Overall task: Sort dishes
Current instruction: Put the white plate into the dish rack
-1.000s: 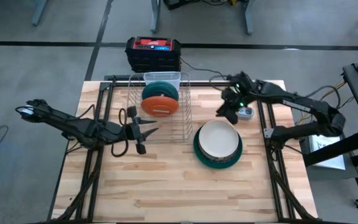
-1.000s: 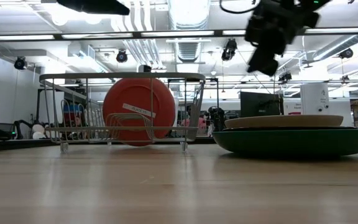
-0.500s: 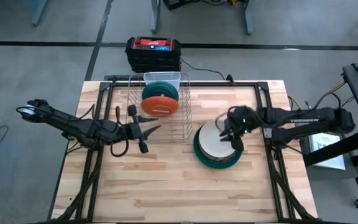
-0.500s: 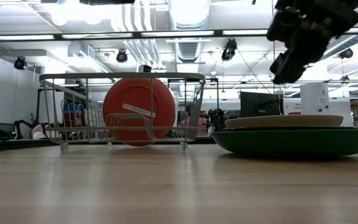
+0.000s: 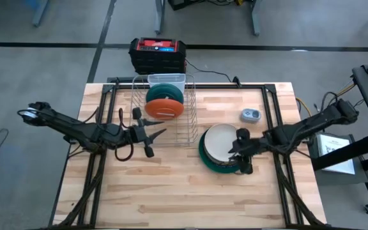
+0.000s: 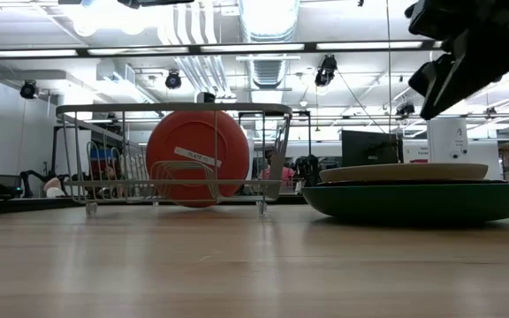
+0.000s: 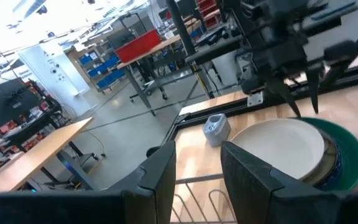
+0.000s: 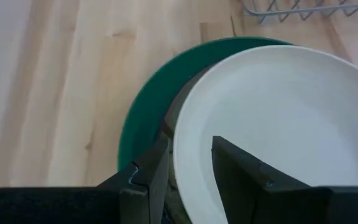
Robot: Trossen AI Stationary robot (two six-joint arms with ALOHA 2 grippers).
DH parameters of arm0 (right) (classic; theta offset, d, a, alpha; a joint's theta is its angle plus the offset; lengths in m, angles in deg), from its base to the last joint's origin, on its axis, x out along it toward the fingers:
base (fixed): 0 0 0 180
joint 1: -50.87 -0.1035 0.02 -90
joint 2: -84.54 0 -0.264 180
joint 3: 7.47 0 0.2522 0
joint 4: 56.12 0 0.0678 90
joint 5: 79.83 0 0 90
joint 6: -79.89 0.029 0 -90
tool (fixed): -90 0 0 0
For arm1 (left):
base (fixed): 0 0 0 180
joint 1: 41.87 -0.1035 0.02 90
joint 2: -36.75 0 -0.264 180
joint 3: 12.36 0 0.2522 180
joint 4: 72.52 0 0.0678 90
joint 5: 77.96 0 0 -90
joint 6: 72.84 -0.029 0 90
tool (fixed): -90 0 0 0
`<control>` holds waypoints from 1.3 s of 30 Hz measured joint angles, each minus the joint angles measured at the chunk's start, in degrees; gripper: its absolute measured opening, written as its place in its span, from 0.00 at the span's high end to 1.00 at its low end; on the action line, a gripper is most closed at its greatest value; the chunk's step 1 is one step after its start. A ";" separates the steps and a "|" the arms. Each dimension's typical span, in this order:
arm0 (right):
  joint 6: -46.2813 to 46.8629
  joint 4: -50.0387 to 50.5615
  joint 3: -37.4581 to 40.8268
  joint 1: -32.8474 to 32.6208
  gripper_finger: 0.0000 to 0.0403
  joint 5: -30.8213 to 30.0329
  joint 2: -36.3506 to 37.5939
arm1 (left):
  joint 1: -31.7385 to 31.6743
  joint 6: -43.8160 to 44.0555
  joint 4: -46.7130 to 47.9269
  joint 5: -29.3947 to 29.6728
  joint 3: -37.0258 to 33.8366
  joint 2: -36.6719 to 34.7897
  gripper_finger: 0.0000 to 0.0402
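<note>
I count two arms and at least six dishes that I can see. Two dishes stand on edge in the wire rack at the far middle of the table — an orange plate in front and a dark teal plate right behind it. From the low view the orange plate hides the teal one.

The other dishes sit stacked flat, right of the rack. A white plate lies on top of a big green plate. In the low view the green plate rests on the table with the white plate on it.

My right gripper hangs over the right edge of this stack. Its two fingers stand a little apart, one on each side of the white plate's rim, and it holds nothing that I can see. In the low view it is above the stack, not touching it.

My left gripper waits near the left side of the rack, above the table. Its fingers are apart with nothing between them.

One small grey round thing lies on the table, far right, apart from the dishes. One black and red box sits on the floor past the far edge of the table.
</note>
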 joint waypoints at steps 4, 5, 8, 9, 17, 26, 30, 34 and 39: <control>0.09 0.00 0.02 -3.82 0.72 -4.64 -3.92 | 0.00 1.26 -1.01 -0.02 0.00 0.91 0.71; 0.34 -0.01 0.02 -4.38 0.72 -5.12 -4.93 | 0.00 1.89 -1.16 -0.02 0.00 1.18 0.71; 1.37 -0.01 0.02 -5.06 0.72 -5.26 -8.14 | 0.04 3.57 -1.74 -0.07 0.00 2.00 0.71; 1.52 0.01 0.02 -5.06 0.72 -5.29 -9.20 | 0.05 4.00 -2.20 -0.26 0.00 2.30 0.71; 1.78 1.12 0.02 -4.91 0.70 -6.59 -14.64 | 0.07 4.29 -6.48 -0.34 0.00 5.15 0.71; 0.74 2.06 0.02 -4.91 0.85 -6.69 -14.21 | 0.07 4.18 -10.59 -0.38 0.00 7.92 0.71; -1.46 2.38 0.00 -4.93 0.97 -6.52 -13.86 | 0.07 4.20 -11.72 -0.41 0.00 8.54 0.71; -2.23 3.36 -0.02 -4.91 0.98 -5.90 -12.75 | 0.09 4.29 -12.84 -0.39 0.00 8.41 0.71; -2.03 10.82 -3.20 -4.91 0.99 -5.68 -8.55 | 0.29 3.15 -13.44 -0.39 0.00 7.58 0.71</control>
